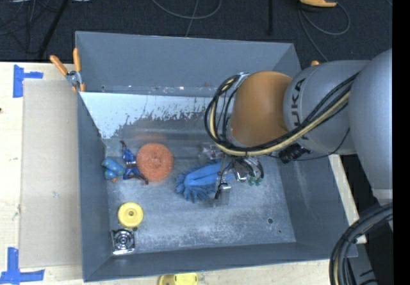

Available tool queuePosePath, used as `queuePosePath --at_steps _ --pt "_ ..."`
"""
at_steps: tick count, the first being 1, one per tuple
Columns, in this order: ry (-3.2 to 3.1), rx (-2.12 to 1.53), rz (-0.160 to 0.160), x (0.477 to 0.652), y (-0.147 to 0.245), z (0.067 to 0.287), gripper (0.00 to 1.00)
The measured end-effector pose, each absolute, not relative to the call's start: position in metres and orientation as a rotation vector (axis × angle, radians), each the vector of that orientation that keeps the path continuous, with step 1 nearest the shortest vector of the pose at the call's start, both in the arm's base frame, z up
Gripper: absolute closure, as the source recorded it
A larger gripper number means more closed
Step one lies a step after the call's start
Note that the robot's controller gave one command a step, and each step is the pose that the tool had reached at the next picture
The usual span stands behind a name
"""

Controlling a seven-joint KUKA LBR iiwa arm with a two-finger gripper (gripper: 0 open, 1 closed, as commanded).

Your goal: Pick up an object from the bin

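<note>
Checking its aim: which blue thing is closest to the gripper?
The big floppy blue thing mid-bin, right beside the gripper; the small blue toy lies far left by the orange disc.

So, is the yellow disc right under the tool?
No, the yellow disc lies lower left, well apart from the tool by the blue cloth.

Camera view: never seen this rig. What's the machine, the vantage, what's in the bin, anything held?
The grey machine is a robot arm with an orange cover at its wrist, reaching in from the right. One camera looks down on the grey metal bin. In it lie a blue crumpled thing near the middle, an orange round pad left of it, a small blue toy further left, and a yellow disc and small metal part at the near left corner. The jaws are low at the blue crumpled thing's right edge; whether they hold it is unclear.
</note>
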State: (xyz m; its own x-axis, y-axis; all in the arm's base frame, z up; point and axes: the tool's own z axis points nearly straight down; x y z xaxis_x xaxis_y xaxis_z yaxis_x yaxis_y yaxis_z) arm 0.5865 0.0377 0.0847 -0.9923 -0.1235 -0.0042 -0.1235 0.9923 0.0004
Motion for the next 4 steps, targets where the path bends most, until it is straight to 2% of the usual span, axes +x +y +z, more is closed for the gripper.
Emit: queuePosePath --at_steps 1,3,4 --pt "3.115 -0.387 0.001 0.594 0.036 0.070 1.00" --pt "3.121 -0.386 0.001 0.592 0.036 0.073 1.00" --pt "3.120 -0.386 0.001 0.592 0.036 0.085 1.00"
